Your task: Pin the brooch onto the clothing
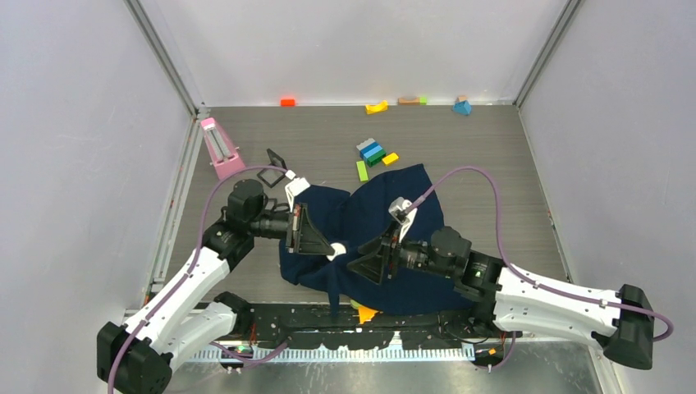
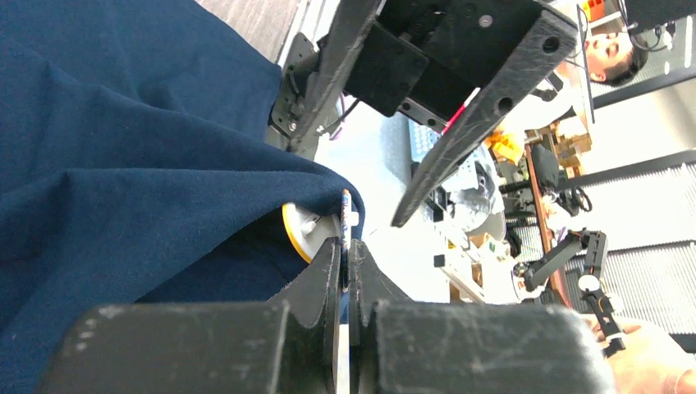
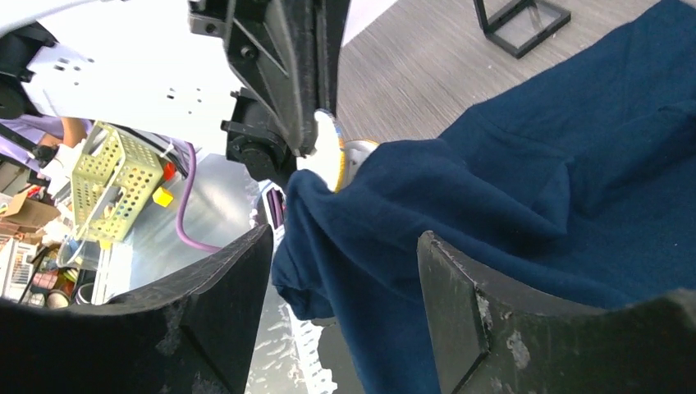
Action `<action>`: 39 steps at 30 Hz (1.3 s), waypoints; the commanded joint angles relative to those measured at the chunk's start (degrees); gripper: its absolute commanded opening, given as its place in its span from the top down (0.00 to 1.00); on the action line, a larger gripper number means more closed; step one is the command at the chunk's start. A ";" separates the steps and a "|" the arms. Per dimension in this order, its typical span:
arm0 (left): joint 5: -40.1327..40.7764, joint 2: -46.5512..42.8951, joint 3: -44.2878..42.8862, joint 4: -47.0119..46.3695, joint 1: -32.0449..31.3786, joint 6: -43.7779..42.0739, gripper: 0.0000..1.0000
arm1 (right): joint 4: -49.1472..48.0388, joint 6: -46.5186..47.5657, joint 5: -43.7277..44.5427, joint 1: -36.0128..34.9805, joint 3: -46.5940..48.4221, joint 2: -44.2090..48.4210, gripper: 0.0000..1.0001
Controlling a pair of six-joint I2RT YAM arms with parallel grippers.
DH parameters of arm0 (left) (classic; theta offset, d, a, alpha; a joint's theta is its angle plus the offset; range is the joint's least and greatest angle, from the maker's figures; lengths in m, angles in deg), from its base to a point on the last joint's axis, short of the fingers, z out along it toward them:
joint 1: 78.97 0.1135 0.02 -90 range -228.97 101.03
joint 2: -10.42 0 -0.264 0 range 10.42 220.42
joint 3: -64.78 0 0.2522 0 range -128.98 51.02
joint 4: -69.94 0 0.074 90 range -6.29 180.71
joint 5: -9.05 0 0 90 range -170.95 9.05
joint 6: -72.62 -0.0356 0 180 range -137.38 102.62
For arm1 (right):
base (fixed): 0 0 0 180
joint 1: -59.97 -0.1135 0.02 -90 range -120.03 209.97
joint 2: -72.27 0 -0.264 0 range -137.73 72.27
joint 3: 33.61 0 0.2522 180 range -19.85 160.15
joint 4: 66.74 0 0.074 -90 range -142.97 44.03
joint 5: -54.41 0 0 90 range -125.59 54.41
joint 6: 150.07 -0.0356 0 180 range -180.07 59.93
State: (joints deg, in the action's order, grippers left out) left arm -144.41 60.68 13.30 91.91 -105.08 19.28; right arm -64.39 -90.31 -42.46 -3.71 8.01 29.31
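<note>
- Between the left gripper [image 1: 330, 246] and the right gripper [image 1: 357, 256], at the near-left edge of the heaped navy shirt [image 1: 373, 213] on the table [image 1: 492, 164]: the brooch [image 1: 336, 250], from above no more than a small pale speck.
- Mostly hidden in the left wrist view under a fold of the shirt, with only an orange crescent of rim and a pale patch showing.
- Half covered in the right wrist view as well, cloth lapped over one side; pin or clasp too small to make out.
- Cut off at the frame edges in both wrist views: most of the shirt.
- Round, so without any long axis; standing on edge, orange side turned into the shirt, pale side turned toward the left gripper.
- Left gripper: fingers pressed together with barely a slit between, nipping a thin pale edge of the brooch, fold of shirt right against the tips; cloth caught in the pinch or not, impossible to tell.
- Right gripper: fingers spread wide, holding nothing, pointed at the brooch and at the left gripper's tips, close to both yet touching neither.
</note>
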 commanded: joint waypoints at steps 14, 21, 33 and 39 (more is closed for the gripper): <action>-6.24 -0.61 -0.87 -2.74 0.36 -0.83 1.00 | -16.34 -3.62 -3.55 0.05 2.77 -10.70 0.43; -6.64 -0.61 -0.65 -3.59 0.36 -0.17 1.00 | -19.01 -5.79 -4.15 0.05 2.50 -13.09 0.49; -8.55 -2.05 -0.22 -4.39 0.11 -0.37 1.00 | -20.35 -10.35 1.83 0.11 1.05 -14.09 0.67; -8.80 -3.22 0.08 -4.47 0.09 -0.37 1.00 | -20.74 -12.08 4.90 0.13 0.37 -14.10 0.74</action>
State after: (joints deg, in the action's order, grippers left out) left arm -148.63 59.34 13.41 89.75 -104.64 18.10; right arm -81.81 -101.28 -44.63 -4.06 8.49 15.70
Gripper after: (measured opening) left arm 0.025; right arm 0.293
